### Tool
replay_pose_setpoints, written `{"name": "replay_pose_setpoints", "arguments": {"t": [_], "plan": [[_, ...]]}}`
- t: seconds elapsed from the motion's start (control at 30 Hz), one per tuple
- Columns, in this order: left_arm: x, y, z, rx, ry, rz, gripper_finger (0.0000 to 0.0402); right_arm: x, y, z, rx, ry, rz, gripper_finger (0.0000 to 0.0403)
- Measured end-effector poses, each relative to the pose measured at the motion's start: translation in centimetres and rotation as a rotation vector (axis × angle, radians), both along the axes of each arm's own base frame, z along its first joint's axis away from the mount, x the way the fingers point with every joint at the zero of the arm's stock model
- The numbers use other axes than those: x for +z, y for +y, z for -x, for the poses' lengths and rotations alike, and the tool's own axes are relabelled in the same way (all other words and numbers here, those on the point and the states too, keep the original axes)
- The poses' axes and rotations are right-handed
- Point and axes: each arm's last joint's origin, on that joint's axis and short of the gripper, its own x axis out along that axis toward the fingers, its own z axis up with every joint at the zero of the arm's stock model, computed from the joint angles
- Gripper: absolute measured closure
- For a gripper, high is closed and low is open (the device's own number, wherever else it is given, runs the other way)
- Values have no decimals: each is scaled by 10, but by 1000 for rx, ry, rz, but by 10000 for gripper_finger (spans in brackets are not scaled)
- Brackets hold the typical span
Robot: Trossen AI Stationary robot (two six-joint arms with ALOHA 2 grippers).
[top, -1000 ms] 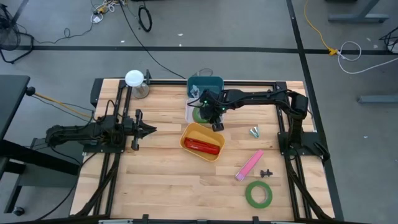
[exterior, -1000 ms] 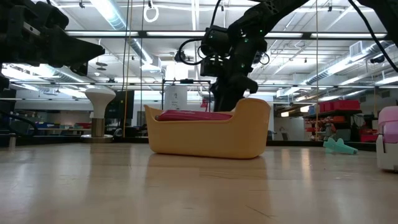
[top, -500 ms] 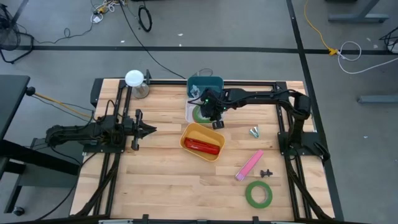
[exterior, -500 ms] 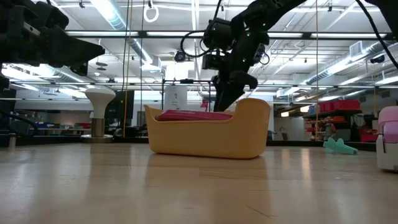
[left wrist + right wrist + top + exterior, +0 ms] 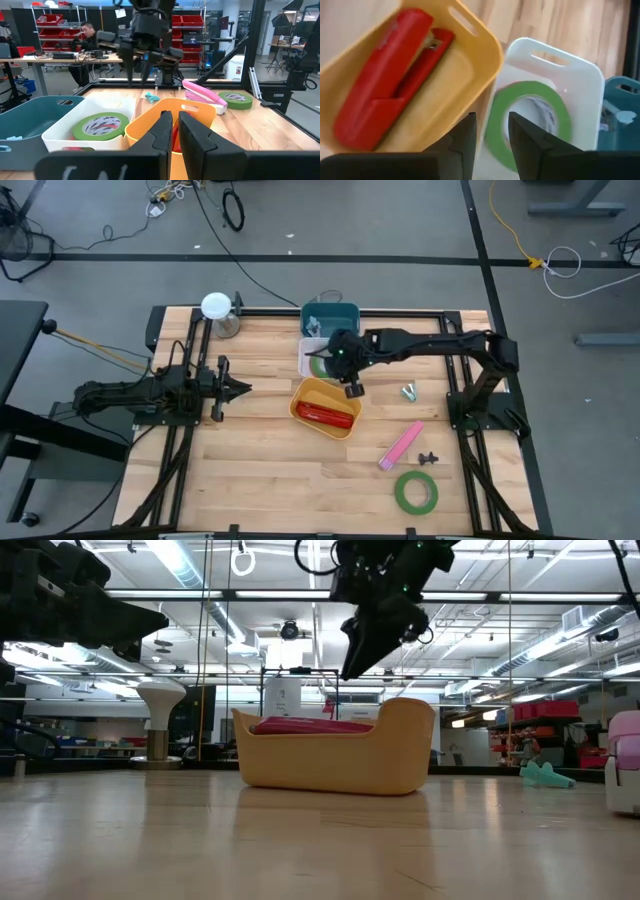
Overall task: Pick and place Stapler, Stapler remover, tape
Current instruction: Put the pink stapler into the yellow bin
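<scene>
1. where the white bin (image 5: 555,75) sits between the yellow bin (image 5: 470,55) and teal bin (image 5: 331,313), a green tape roll (image 5: 530,120) lies flat in it, ring-shaped with a pale open centre; a second green roll (image 5: 415,492) lies on the table (image 5: 260,470) near its front edge, well apart.
2. right gripper (image 5: 349,383) hangs over the bins, fingers slightly parted, holding nothing; left gripper (image 5: 232,389) waits at the left, fingers nearly closed, empty.
3. a red stapler (image 5: 390,85) fills the yellow bin; a pink stapler (image 5: 401,445) lies near the second roll.
4. in the left wrist view, something red under the roll shows only as a sliver.
</scene>
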Motion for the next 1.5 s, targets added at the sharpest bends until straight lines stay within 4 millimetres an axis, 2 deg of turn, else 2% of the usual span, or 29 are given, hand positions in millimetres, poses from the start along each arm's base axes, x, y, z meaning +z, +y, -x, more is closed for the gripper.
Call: {"name": "replay_pose_setpoints", "arguments": {"t": [0.3, 0.53, 0.73, 0.97, 1.13, 1.5], "plan": [[0, 0, 0, 0, 0, 0, 365, 14, 24, 5, -10, -29, -28, 277], [0, 0, 0, 0, 1, 0, 365, 26, 34, 11, 2, -61, -7, 214], [0, 0, 0, 0, 0, 0, 365, 26, 41, 11, 10, -60, -15, 161], [0, 0, 0, 0, 0, 0, 365, 32, 50, 15, 36, -70, -17, 131], [0, 0, 0, 0, 0, 0, 365, 38, 57, 25, 63, -71, -16, 128], [0, 0, 0, 0, 0, 0, 365, 12, 76, 69, 127, -3, -18, 128]]}}
